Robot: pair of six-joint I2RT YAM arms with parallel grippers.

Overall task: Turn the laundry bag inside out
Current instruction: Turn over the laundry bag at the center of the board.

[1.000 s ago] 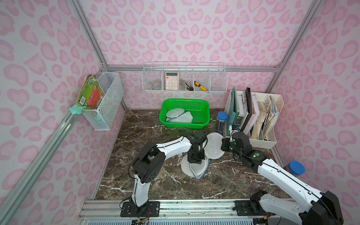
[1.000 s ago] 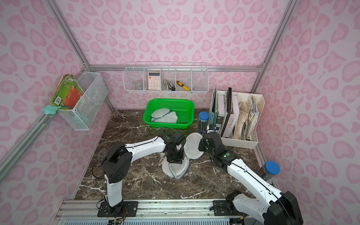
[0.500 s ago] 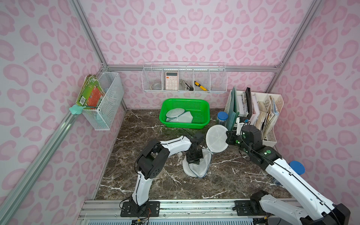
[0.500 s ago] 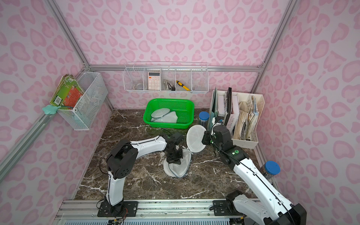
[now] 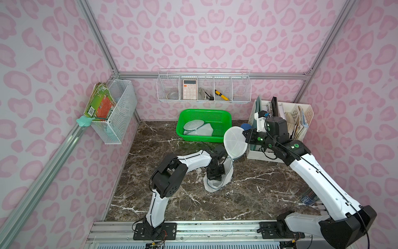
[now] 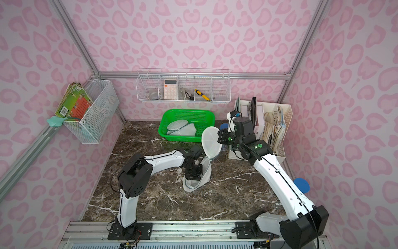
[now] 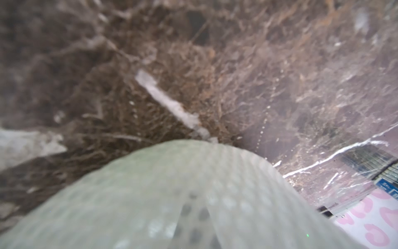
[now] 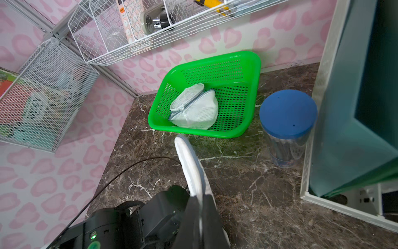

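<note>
**Laundry bag opened, turn not yet made**

Mesh is being worked from both ends just in front of the green basket point(image 5: 203, 110), on the robot's side of it. The white laundry bag point(image 5: 219, 185) is seen slumped on the marble tabletop point(image 5: 258, 194), with its mouth open. Its round end panel point(image 5: 234, 141) is held up on edge nearer the basket.

That panel is pinched at its rim by the right gripper point(image 5: 247, 136). In the right wrist view the jaws are shown pressed tight on the white edge.

The left gripper point(image 5: 213, 177) has been sunk into the pouch, with its fingertips hidden by the mesh in both top views. Its jaws are understood to be pressed together. Whether any fabric is caught between them cannot be told, since the lower part of the left wrist view is covered by blurred mesh, with the marble showing above it.

The opening stage is judged to be done: the bag is unzipped, and the panel is lifted clear of the pouch. The turn itself appears to be left. The pouch is not yet seen drawn back through its own mouth, and no reversed seam can be made out.

A second mesh bag point(image 5: 198, 129) is seen lying inside the basket, apart from the work.
</note>
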